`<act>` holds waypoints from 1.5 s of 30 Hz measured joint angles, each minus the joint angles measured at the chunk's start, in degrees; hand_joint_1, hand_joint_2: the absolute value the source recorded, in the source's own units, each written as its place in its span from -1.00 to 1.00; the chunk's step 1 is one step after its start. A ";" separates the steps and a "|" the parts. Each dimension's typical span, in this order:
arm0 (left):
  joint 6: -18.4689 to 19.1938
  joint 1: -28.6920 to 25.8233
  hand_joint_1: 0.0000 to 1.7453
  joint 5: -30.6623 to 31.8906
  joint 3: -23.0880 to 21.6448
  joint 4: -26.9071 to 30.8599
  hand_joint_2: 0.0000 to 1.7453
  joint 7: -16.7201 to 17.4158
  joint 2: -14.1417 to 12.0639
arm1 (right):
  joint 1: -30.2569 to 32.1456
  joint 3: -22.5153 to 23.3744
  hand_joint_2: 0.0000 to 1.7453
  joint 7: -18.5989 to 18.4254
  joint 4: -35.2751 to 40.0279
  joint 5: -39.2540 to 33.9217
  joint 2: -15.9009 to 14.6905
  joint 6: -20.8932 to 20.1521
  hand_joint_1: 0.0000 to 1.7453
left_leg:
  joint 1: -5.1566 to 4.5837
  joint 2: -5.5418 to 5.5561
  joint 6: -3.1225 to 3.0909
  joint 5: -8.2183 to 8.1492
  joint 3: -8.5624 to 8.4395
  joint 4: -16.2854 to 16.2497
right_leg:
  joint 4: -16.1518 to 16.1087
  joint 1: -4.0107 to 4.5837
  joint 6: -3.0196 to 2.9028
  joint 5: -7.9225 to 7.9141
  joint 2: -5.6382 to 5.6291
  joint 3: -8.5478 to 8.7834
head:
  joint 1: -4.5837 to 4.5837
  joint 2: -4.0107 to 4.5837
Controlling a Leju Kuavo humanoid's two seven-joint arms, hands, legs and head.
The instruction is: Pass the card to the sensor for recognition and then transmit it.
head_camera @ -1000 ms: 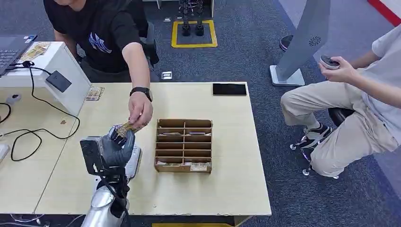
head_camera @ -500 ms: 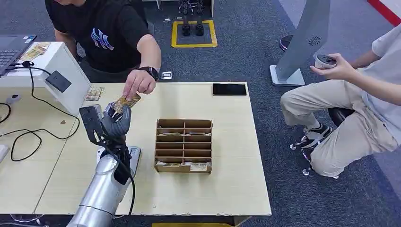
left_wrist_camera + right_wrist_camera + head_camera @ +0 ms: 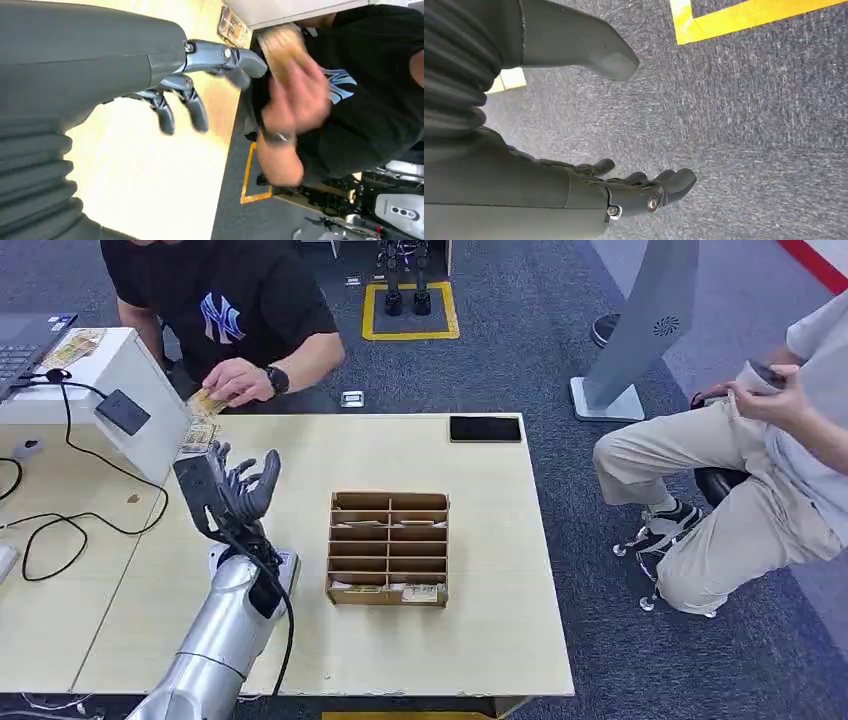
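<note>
My left hand (image 3: 240, 485) is raised over the left part of the wooden table (image 3: 480, 540), fingers spread and empty; the left wrist view shows the same hand (image 3: 200, 75) holding nothing. The brownish card (image 3: 207, 403) is in the hand of the person in the black shirt (image 3: 240, 383), near the table's far-left edge; the left wrist view blurs this card (image 3: 280, 47). A dark sensor (image 3: 123, 411) sits on the slanted white stand (image 3: 150, 435) to the left. My right hand (image 3: 644, 192) hangs over the carpet, fingers loosely extended, holding nothing.
A brown compartment box (image 3: 389, 547) with cards in some slots stands mid-table. More cards (image 3: 198, 436) lie by the stand. A black phone (image 3: 485, 428) lies at the far edge. Cables (image 3: 60, 530) trail on the left table. A seated person (image 3: 760, 440) is at the right.
The person took the card out of my left hand and drew it back toward the table's far-left edge. My left hand rose, moved toward the stand and opened.
</note>
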State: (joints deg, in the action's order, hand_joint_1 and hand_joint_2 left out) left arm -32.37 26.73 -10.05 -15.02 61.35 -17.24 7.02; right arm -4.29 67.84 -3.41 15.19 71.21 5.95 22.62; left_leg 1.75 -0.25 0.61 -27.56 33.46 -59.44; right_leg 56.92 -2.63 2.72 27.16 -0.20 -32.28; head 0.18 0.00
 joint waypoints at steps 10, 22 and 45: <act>0.04 -7.39 -1.00 -2.17 0.04 9.64 1.00 -5.49 -0.39 | 0.31 0.02 1.00 0.46 0.02 -1.09 0.00 0.94 -1.00 | 0.00 0.02 0.00 -0.02 0.03 0.00 | -0.01 0.00 0.01 0.04 0.04 -0.01 | 0.02 0.00; 9.59 -21.05 -1.00 7.03 -3.69 31.47 1.00 -14.93 -3.71 | 1.46 0.02 1.00 0.55 1.55 -1.01 0.20 -1.46 -1.00 | 0.00 -0.02 0.03 -0.07 0.03 0.01 | -0.02 0.00 0.02 0.07 0.00 -0.05 | 0.00 0.00; 14.49 -23.18 -1.00 43.43 -22.78 39.60 1.00 -18.25 -11.72 | 1.68 0.04 1.00 2.01 3.32 0.68 -0.20 -4.17 -1.00 | 0.00 -0.04 0.03 -0.07 0.02 0.01 | -0.03 0.00 0.02 0.06 -0.02 -0.08 | 0.00 0.00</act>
State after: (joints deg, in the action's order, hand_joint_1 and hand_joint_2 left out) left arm -17.88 3.55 33.38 -37.79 100.96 -35.50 -4.70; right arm -2.61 67.89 -1.40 18.51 71.89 5.75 18.45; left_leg 1.75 -0.29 0.64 -27.62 33.48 -59.43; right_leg 56.90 -2.63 2.74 27.22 -0.21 -32.36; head 0.17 0.00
